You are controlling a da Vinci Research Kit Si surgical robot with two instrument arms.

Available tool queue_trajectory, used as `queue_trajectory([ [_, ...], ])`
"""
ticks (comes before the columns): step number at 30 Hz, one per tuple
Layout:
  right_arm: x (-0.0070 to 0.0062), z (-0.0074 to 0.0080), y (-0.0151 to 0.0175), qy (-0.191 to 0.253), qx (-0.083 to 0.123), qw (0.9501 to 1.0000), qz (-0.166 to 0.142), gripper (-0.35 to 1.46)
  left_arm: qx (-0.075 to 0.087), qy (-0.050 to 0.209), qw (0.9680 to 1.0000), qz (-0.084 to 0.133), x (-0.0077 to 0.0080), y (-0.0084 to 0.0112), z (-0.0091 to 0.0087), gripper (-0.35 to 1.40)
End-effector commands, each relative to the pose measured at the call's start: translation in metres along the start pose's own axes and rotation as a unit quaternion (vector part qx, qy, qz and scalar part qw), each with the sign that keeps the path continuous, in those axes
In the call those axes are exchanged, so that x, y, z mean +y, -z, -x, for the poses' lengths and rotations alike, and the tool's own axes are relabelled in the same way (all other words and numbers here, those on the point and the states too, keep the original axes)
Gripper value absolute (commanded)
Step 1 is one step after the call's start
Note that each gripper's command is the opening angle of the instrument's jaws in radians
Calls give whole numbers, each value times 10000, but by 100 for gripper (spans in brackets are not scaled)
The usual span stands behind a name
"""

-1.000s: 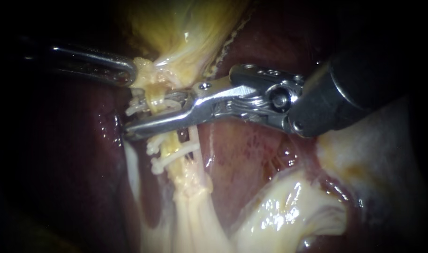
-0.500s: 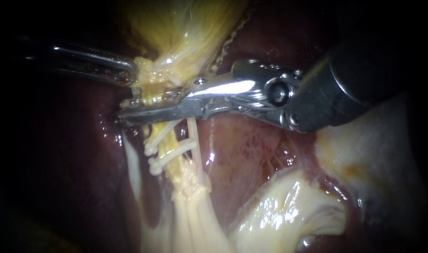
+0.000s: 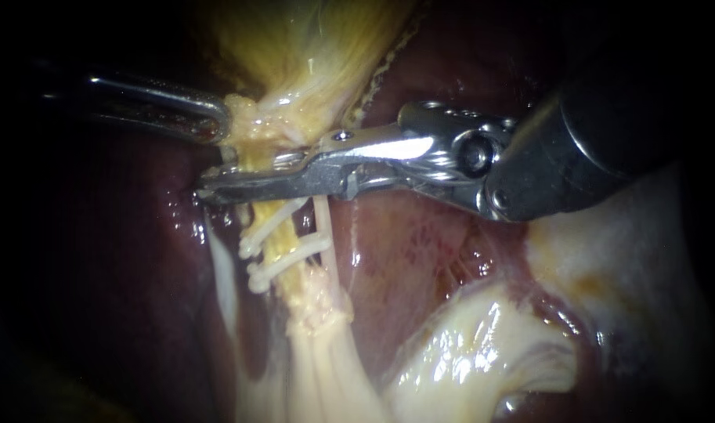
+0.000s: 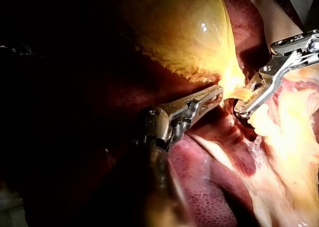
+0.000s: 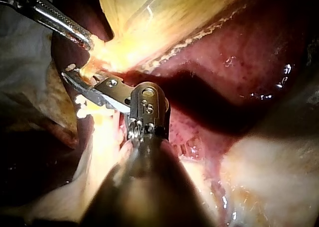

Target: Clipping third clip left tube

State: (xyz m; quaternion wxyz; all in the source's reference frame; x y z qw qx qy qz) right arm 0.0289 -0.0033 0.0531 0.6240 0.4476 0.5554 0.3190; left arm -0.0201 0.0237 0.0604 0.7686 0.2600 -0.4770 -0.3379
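The right instrument (image 3: 212, 188) reaches across from the upper right, its end effector squeezed narrow on the yellow tube (image 3: 288, 239), gripping it from both sides just below the gallbladder (image 3: 310, 47). Two white clips (image 3: 265, 229) already sit on the tube just below that grip, over the dark red liver (image 3: 420, 243). The left instrument (image 3: 216, 125) comes in just above, its end effector closed on the gallbladder's lower edge.
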Motion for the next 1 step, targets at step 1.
queue_trajectory([
  [1, 1, 0, 1, 6, -1, 10000, 0, -35, 0, 0, 10000, 1, 0, 0, 0, -35],
])
